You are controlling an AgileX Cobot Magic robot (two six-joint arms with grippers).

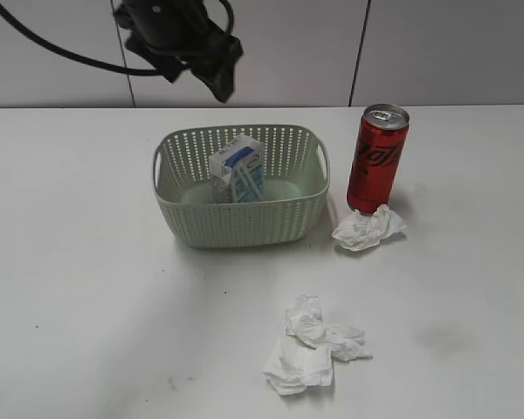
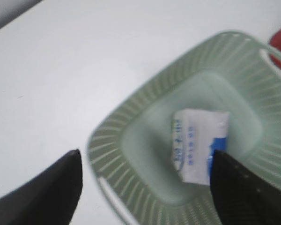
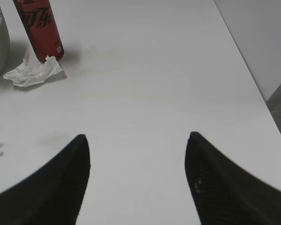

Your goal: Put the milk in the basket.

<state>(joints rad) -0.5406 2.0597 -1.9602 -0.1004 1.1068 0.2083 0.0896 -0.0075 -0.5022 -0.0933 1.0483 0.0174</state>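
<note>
White crumpled tissue (image 1: 313,353) nearest you on table (image 1: 87,305). Further back, green basket (image 1: 241,223) holds milk (image 1: 237,175), blue print unreadable. To its right, second tissue (image 1: 368,229) touches red can (image 1: 377,159); lettering illegible. Your left gripper (image 2: 145,187) hangs above basket, jaws spread, empty. Right gripper (image 3: 138,178) likewise wide, empty.
</note>
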